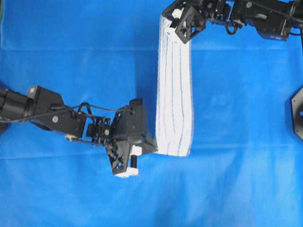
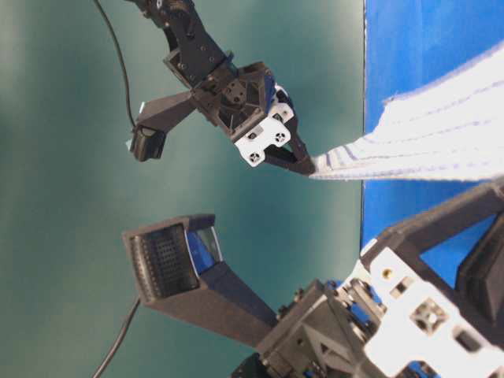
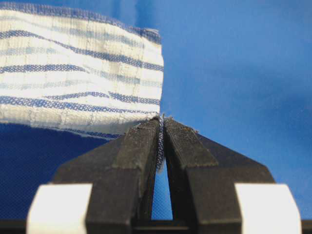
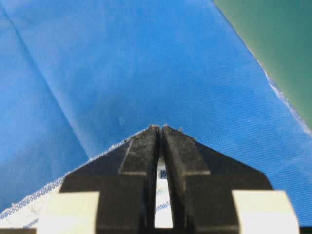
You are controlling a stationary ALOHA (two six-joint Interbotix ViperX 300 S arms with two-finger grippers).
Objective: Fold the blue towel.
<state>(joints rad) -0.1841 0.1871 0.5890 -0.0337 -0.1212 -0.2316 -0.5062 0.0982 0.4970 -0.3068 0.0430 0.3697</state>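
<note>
- Left gripper (image 3: 161,127) pinches the blue towel (image 1: 174,90) by its frayed corner.
- Right gripper (image 4: 159,129) clamps the opposite end.
- Ribbed woven stripes; smooth blue table cloth (image 1: 71,47).

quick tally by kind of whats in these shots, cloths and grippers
Striped towel: 1, the blue towel, stretched between both grippers
Plain cloth: 1, the blue table cover
Grippers: 2, left gripper and right gripper, each shut on the towel
Total: 4

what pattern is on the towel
White with thin blue stripes, on the towel; clearest in the left wrist view.
</note>
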